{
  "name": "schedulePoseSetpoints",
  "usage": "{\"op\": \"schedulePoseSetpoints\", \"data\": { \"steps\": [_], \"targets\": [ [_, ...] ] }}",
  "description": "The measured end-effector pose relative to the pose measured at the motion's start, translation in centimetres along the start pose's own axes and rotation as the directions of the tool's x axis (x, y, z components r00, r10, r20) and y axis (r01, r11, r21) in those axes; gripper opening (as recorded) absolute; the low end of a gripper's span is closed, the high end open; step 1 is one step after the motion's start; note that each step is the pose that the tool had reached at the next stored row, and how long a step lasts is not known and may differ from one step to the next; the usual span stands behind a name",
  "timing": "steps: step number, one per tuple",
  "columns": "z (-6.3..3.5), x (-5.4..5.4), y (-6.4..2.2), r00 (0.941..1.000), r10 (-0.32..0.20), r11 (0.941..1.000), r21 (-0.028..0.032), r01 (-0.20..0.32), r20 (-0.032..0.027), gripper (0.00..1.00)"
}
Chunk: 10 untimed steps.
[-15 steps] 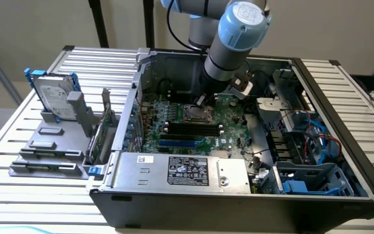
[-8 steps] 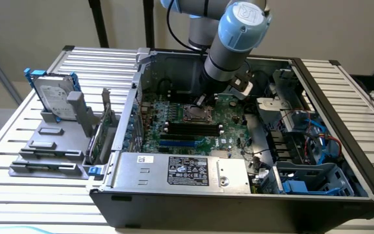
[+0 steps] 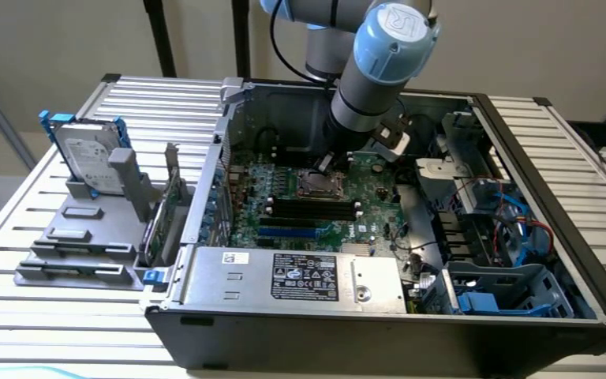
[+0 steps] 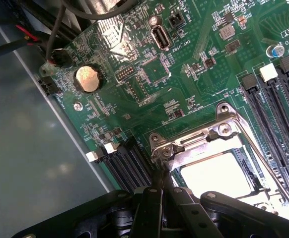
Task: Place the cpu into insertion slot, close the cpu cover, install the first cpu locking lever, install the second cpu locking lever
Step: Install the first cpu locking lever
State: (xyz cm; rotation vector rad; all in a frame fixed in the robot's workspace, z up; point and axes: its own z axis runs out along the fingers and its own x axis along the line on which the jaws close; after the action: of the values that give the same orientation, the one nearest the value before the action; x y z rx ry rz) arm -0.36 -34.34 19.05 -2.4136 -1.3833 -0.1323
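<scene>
Clearly the risk sits at the socket's corner. We see the claw (image 4: 163, 196) closed tight, its tips pressed together right at the hinge end of the cover (image 4: 204, 144), where a thin lever (image 4: 263, 158) runs along the socket's edge. We cannot tell whether the tips pinch the lever's end or merely push against the metal there; nothing bulky is held between them.

The cpu (image 4: 216, 171) lies in the slot (image 3: 320, 185), showing pale and bright through the cover's cut-out, and the cover looks lowered over it. In the exterior view the arm (image 3: 377, 71) reaches down into the open case (image 3: 555, 260) on the table (image 3: 29, 221), its wrist just beyond the slot, with the memory slots (image 3: 314, 208) on the near side.

We judge three things could go wrong. If the tips slide off the thin lever, it could spring up and the cover lift again. If the claw presses down off-line, it could scrape the board (image 4: 149, 74) or the small parts beside the socket. If the chip is not seated flat, forcing the cover shut could bend the pins beneath, which we cannot see.
</scene>
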Motion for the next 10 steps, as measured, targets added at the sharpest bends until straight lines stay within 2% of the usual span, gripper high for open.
{"op": "schedulePoseSetpoints", "data": {
  "steps": [10],
  "targets": [
    [-0.28,0.06,-0.07,1.0000,0.000,1.0000,-0.0001,0.000,0.0007,0.11]
  ]
}}
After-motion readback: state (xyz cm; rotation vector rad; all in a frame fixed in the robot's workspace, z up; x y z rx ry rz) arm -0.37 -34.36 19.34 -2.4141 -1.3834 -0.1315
